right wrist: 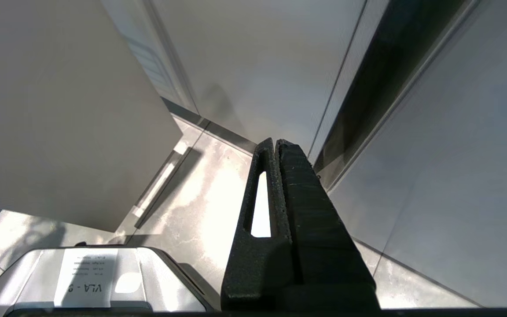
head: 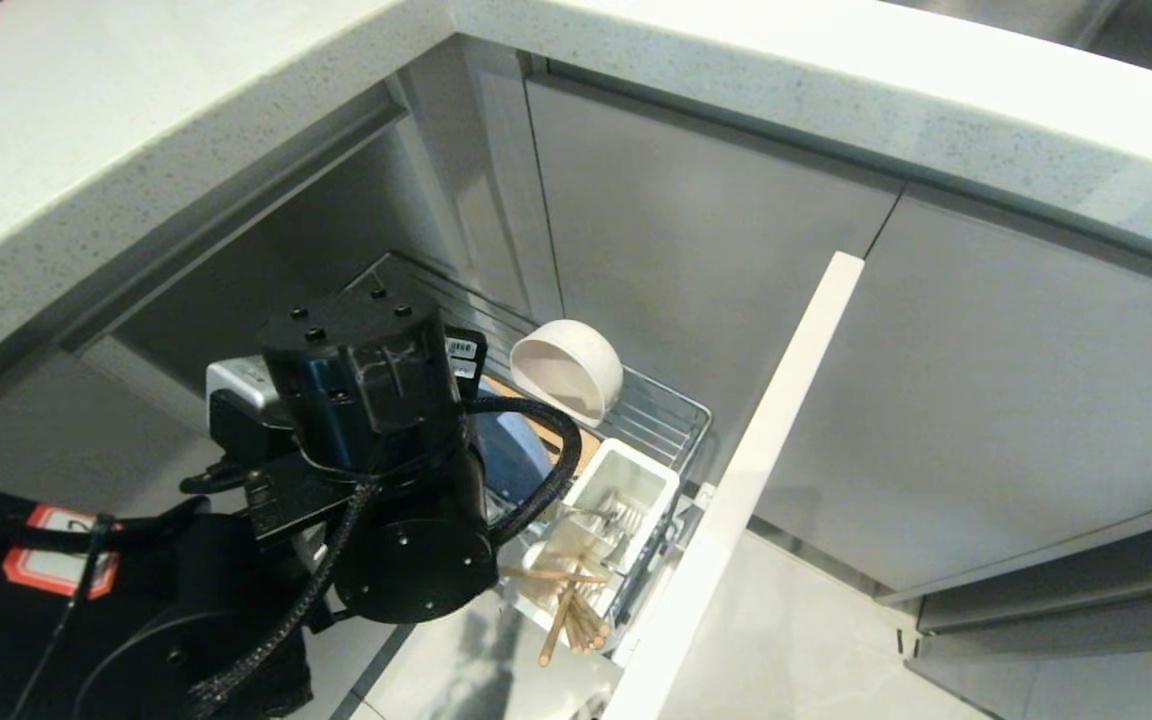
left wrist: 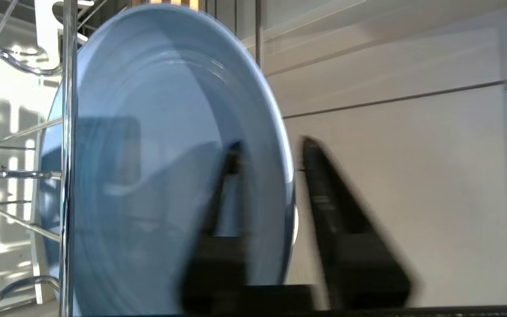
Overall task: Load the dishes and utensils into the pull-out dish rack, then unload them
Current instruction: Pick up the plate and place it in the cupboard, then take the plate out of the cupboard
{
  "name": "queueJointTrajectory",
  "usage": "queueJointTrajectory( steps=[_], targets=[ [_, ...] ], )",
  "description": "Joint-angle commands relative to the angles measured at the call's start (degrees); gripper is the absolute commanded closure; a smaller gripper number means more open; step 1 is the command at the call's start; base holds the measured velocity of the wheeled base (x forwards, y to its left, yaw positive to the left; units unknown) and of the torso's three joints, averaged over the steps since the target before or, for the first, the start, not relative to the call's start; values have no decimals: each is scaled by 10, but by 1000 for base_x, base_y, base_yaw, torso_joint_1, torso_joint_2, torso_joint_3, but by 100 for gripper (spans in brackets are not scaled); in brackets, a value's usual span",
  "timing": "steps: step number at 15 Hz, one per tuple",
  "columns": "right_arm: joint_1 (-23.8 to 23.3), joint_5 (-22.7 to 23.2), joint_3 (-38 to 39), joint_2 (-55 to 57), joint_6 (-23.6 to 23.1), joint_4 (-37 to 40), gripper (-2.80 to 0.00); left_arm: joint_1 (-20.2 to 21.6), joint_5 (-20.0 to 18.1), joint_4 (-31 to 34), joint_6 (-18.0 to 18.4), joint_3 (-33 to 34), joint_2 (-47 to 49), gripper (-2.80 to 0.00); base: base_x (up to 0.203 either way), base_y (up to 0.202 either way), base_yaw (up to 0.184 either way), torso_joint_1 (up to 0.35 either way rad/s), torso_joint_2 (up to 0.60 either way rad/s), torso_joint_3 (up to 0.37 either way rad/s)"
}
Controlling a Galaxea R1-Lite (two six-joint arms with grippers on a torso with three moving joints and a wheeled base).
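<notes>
The light-blue plate (left wrist: 161, 154) stands on edge among the chrome prongs (left wrist: 66, 132) of the pull-out dish rack (head: 658, 412). My left gripper (left wrist: 272, 144) is open astride the plate's rim, one finger (left wrist: 231, 185) in front of its face and the other (left wrist: 328, 198) behind, with a gap beside the rim. From the head view my left arm (head: 366, 420) covers most of the plate (head: 514, 452). The white bowl (head: 568, 368) sits tilted at the rack's back. Chopsticks (head: 571, 610) and silver cutlery (head: 608, 520) stand in the white utensil cup (head: 636, 470). My right gripper (right wrist: 275, 141) is shut and empty.
The rack's tall pale front panel (head: 766, 450) stands out to the right of the basket. A speckled countertop (head: 136, 120) overhangs the cabinet corner. Grey cabinet doors (head: 986, 400) close off the right side. Pale floor tiles (head: 816, 640) lie below.
</notes>
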Motion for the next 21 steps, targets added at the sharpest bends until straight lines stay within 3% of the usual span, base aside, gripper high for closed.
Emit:
queueJointTrajectory(
  steps=[1,7,13,14,18,20,21],
  targets=[
    [0,0,1,-2,0,0,0,0,6,-4,-2,-1,-2,-280,0,0,0,0,0,0],
    [1,0,1,-2,0,0,0,-3,8,66,-3,-14,-25,-280,0,0,0,0,0,0],
    [0,0,1,-2,0,0,0,-40,10,282,-3,-90,-115,-280,0,0,0,0,0,0],
    [1,0,1,-2,0,0,0,-46,10,303,-3,-103,-121,0,0,0,0,0,0,0],
    [0,0,1,-2,0,0,0,-83,11,445,11,-156,-129,0,0,0,0,0,0,0],
    [0,0,1,-2,0,0,0,-108,10,540,57,-211,-129,0,0,0,0,0,0,0],
    [1,0,1,-2,0,0,0,-112,9,589,102,-229,-128,0,0,0,0,0,0,0]
  ],
)
